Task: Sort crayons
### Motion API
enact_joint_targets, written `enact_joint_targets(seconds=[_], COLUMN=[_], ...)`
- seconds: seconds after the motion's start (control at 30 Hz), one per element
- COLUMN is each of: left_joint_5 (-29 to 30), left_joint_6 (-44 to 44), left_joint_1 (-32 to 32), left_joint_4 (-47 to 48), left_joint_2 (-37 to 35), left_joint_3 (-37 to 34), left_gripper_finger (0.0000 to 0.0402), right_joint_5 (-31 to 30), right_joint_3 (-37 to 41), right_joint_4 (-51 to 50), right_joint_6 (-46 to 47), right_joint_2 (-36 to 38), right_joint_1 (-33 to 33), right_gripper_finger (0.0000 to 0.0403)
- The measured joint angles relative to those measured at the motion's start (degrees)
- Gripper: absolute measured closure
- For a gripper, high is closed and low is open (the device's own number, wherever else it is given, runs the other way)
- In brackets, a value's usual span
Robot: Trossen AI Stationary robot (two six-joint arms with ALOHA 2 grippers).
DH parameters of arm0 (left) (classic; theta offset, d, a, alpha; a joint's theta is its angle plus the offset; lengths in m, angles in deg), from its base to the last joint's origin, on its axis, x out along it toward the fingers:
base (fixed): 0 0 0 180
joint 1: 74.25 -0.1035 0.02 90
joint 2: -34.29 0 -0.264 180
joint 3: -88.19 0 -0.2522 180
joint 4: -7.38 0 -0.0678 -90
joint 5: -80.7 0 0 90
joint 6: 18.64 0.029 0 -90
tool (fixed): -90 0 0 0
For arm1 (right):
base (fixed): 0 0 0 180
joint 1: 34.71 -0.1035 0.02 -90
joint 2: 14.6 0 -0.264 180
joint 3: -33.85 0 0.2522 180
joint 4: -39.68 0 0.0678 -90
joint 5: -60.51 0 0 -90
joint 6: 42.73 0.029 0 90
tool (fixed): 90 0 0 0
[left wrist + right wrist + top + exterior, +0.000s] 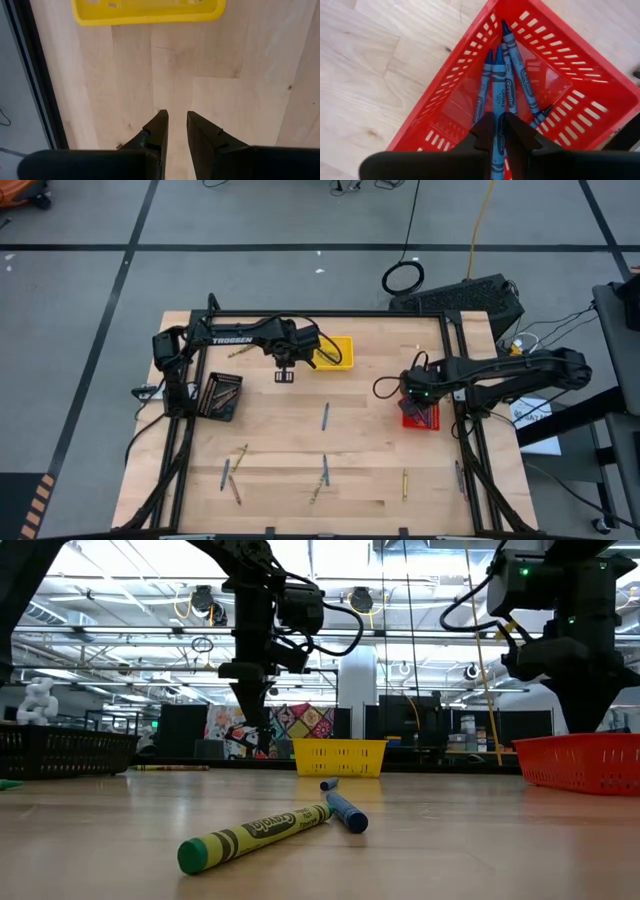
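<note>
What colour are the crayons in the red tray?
Blue crayons, clearest in the right wrist view.

This is a robotics lab or workshop set in a large industrial hall. A wooden table (pixel 330 450) stands inside a black metal frame (pixel 330 314), with two dark robot arms mounted at its sides. The floor (pixel 250 220) around it is grey concrete marked with dark tape lines, and loose cables (pixel 404 277) lie across it. The low view looks across the table into a wide open room with a high ceiling of white beams and pipes (pixel 120 630), hanging lights, cables, more dark frames and benches, and a colourful patchwork panel (pixel 300 723) farther back.
</note>
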Motion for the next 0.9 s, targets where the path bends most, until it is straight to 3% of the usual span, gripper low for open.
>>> enact_joint_targets(seconds=[0.47, 0.9], left_joint_5=[0.00, 0.00], left_joint_6=[-0.02, -4.43], left_joint_1=[0.00, 0.00], left_joint_4=[-0.39, -0.39], left_joint_2=[0.00, 0.00], left_joint_3=[0.00, 0.00], left_gripper_finger=[0.0336, 0.0336], right_joint_5=[0.15, 0.18], right_joint_3=[0.00, 0.00], right_joint_4=[0.32, 0.32], right_joint_6=[-4.31, -3.75], right_joint_2=[-3.57, -3.57], right_joint_1=[0.02, 0.02], right_gripper_finger=[0.0352, 0.0352])
